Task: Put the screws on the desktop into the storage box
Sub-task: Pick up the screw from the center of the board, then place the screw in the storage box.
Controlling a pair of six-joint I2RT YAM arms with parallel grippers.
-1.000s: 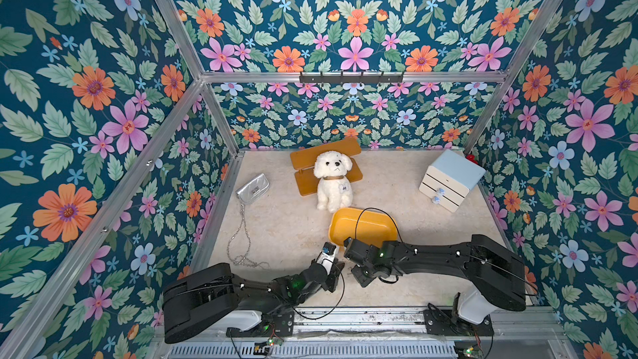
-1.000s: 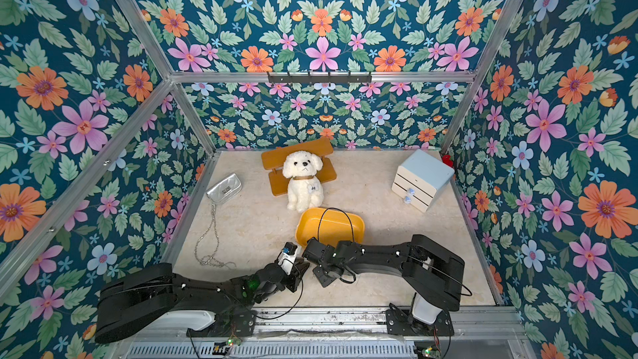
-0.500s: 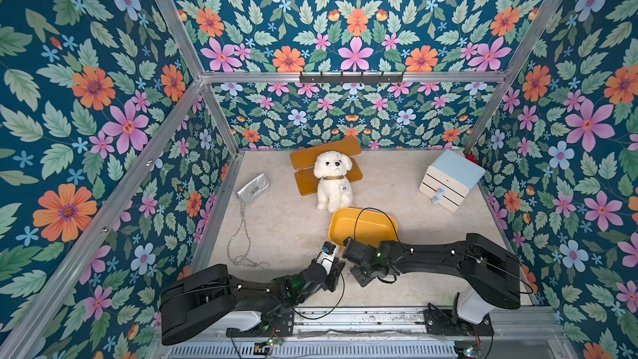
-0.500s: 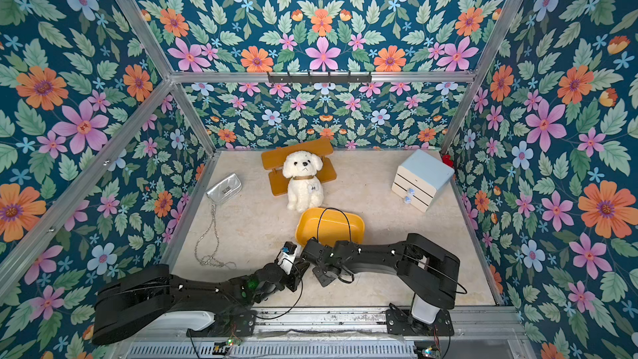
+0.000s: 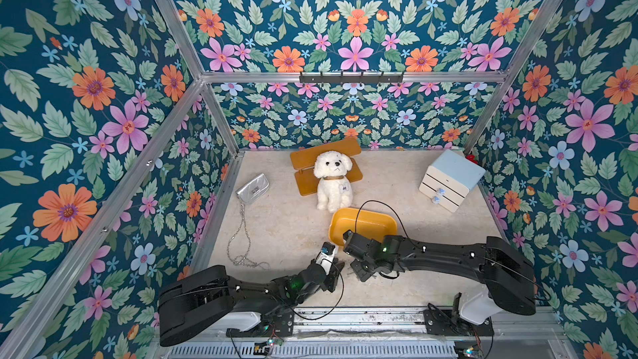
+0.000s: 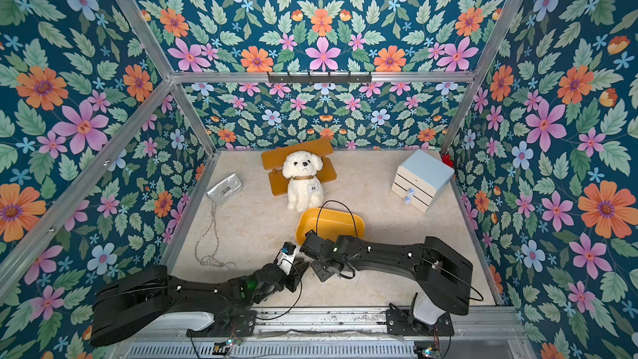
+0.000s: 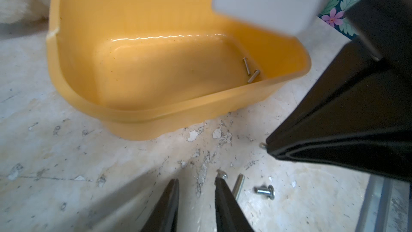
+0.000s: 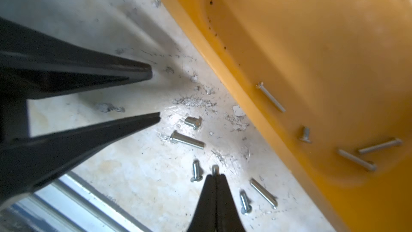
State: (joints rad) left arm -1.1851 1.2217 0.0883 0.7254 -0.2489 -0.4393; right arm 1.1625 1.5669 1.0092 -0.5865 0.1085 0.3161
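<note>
The yellow-orange storage box (image 5: 374, 218) (image 6: 340, 216) stands mid-desktop; it fills the right part of the right wrist view (image 8: 223, 47), and several screws (image 8: 270, 97) lie inside (image 7: 246, 65). More screws (image 8: 186, 139) lie loose on the beige desktop (image 5: 276, 222) just in front of the box. My right gripper (image 8: 215, 176) is shut on a small screw whose end (image 8: 214, 168) pokes out past the tips. My left gripper (image 7: 197, 183) hovers close beside it, open a little with only bare desktop between its fingers. A screw head (image 7: 223, 175) lies at one fingertip (image 7: 219, 183).
A white plush dog (image 5: 333, 181) sits on an orange wooden bench (image 5: 310, 157) behind the box. A silver purse (image 5: 252, 186) with its chain (image 5: 241, 236) lies at the left. A white drawer cabinet (image 5: 450, 179) stands at the back right. An aluminium rail (image 5: 362, 319) runs along the front edge.
The right gripper has closed its jaws on a screw on the desktop and shifted slightly left. The left arm has hardly moved.
</note>
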